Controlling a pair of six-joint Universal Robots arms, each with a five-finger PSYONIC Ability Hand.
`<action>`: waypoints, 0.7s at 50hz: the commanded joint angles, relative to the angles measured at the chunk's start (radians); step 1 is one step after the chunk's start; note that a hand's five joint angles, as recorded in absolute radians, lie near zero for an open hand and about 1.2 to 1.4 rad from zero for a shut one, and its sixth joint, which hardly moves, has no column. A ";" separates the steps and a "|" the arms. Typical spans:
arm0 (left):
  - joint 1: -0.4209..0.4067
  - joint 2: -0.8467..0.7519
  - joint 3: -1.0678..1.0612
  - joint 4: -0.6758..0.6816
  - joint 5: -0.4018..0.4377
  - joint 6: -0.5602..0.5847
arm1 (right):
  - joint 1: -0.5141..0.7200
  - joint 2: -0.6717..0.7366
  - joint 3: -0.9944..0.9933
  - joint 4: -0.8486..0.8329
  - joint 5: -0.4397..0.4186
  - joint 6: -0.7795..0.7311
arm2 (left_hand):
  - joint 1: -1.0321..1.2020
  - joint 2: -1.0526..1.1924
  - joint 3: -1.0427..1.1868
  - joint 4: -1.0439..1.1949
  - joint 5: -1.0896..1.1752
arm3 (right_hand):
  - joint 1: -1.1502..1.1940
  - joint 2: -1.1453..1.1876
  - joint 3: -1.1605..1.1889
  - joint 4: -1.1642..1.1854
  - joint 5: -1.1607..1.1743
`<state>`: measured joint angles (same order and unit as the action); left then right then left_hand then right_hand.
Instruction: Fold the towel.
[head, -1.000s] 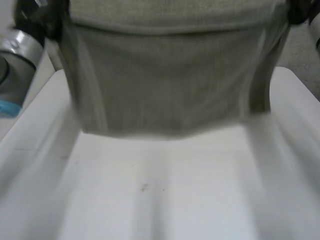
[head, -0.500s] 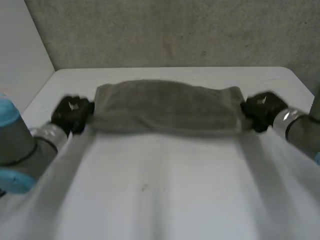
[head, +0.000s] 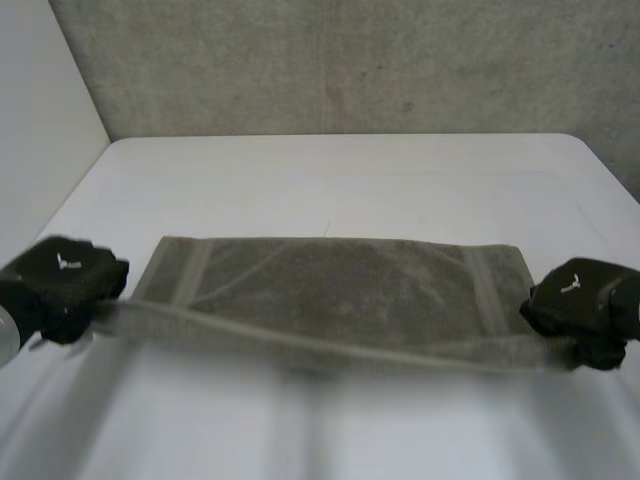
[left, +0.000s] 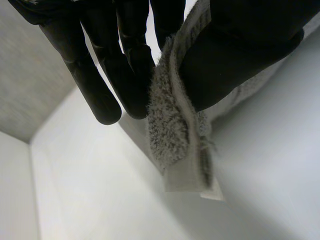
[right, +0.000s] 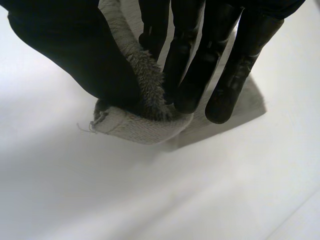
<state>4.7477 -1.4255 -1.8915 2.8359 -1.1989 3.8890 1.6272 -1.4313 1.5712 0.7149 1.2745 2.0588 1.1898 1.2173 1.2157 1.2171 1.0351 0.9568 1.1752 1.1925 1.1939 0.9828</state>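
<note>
White table (head: 350, 180) bears the grey towel (head: 340, 285), its near corners pinched by left hand (head: 60, 285) and right hand (head: 585, 303)

The left robot hand (head: 62, 285) is black and chunky, like a thick glove, with a tiny white mark on its back. The right robot hand (head: 585, 305) looks the same, with its own white mark. Up close, the fingers (left: 92, 85) are long, smooth and shiny, with round tips, and the thumb (right: 75, 55) is fat and wide
</note>
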 joint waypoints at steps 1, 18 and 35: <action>-0.020 -0.165 0.066 0.154 0.044 -0.011 | 0.014 0.157 -0.120 -0.094 -0.009 0.126 | 0.206 0.179 0.181 0.179 0.187 | 0.439 0.221 0.204 0.202 0.239; -0.158 -0.724 0.566 0.214 -0.071 -0.017 | 0.079 0.515 -0.482 -0.210 0.144 0.319 | 0.206 0.179 0.181 0.179 0.187 | 0.439 0.221 0.204 0.202 0.239; -0.221 -0.901 0.687 0.428 -0.074 -0.008 | 0.131 0.657 -0.614 -0.365 0.244 0.365 | 0.206 0.179 0.181 0.179 0.187 | -0.014 -0.232 -0.250 -0.251 -0.214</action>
<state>4.5338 -2.2754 -1.2323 3.2223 -1.2711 3.8764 1.7492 -0.7916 0.9842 0.4104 1.4959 2.3931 1.1944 1.2176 1.2157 1.2171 1.0385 0.9567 1.1707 1.1858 1.1877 0.9809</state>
